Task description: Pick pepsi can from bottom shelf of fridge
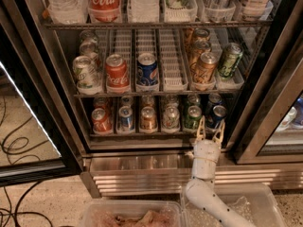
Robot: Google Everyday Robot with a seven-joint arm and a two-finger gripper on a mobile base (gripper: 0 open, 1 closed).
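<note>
In the camera view the step is the reach. The gripper (pixel 209 129), at five o'clock in the frame, hovers before the bottom shelf (pixel 142 135) of the fridge (pixel 142 174), fingers wide apart and empty. The pepsi can (pixel 217 116), apparently the dark one at the shelf's right end, sits at one o'clock from it. Next the fingers must flank that can and close. The arm stands upright from the lower edge.

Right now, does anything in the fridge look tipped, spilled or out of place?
Nothing stands out: the cans stand upright in their lanes on the bottom shelf, with no spill. The pincer, open, is at that shelf's right end, before a dark blue can.
</note>
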